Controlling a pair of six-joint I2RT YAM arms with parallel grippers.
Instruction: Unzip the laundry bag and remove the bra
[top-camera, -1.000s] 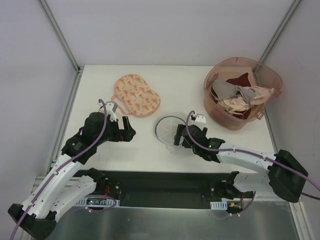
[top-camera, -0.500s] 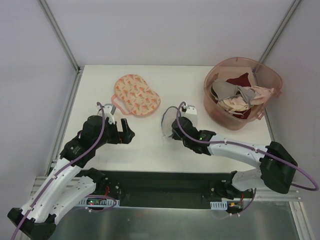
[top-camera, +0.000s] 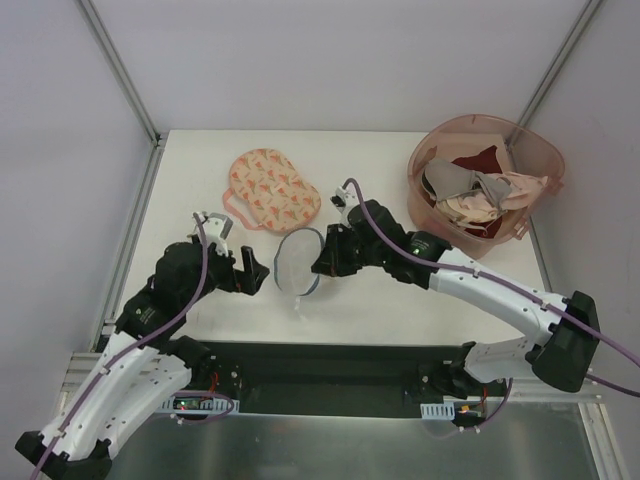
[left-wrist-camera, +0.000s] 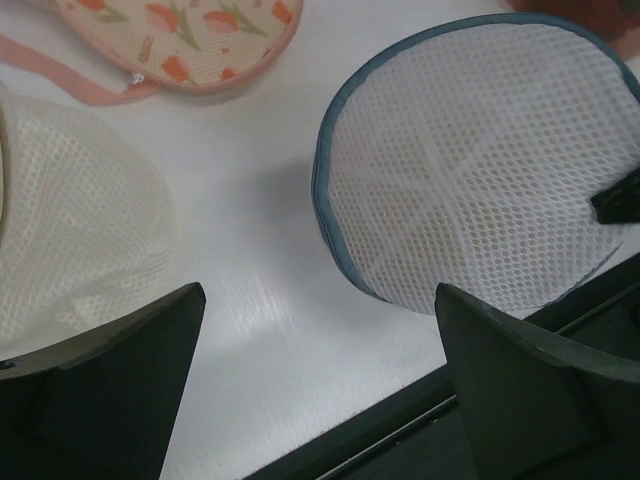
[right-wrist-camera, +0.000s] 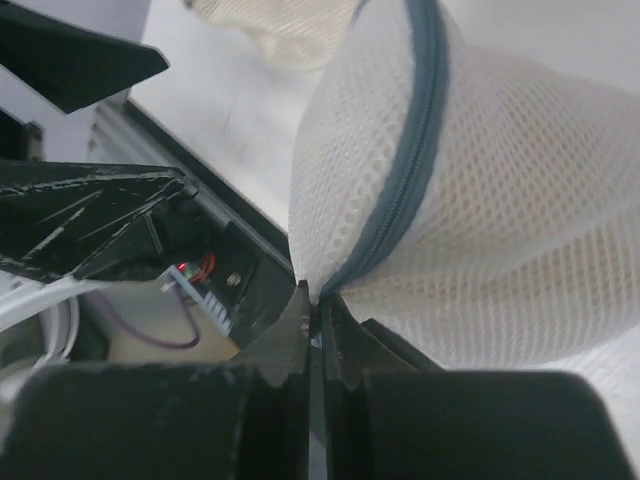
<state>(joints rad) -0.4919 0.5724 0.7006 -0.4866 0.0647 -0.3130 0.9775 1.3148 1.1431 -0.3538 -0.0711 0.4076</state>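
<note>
The laundry bag (top-camera: 297, 263), white mesh with a grey-blue zipper rim, is held up tilted on edge above the table. My right gripper (top-camera: 318, 262) is shut on its right edge. In the right wrist view the closed jaws (right-wrist-camera: 318, 295) pinch the mesh where the zipper (right-wrist-camera: 400, 170) ends. My left gripper (top-camera: 255, 272) is open just left of the bag, apart from it. In the left wrist view the bag (left-wrist-camera: 470, 170) lies ahead to the right, beyond the open gripper (left-wrist-camera: 318, 300). The bra is hidden.
A flat pink printed pouch (top-camera: 275, 187) lies behind the bag. The pink tub (top-camera: 540, 160) of garments stands at the back right. A pale mesh piece (left-wrist-camera: 70, 240) lies at the left of the left wrist view. The table's front edge (left-wrist-camera: 330, 440) is just under the left fingers.
My right gripper shut on the laundry bag's edge, then carried it left toward the left gripper and tipped it up on edge. The left arm barely moved.
</note>
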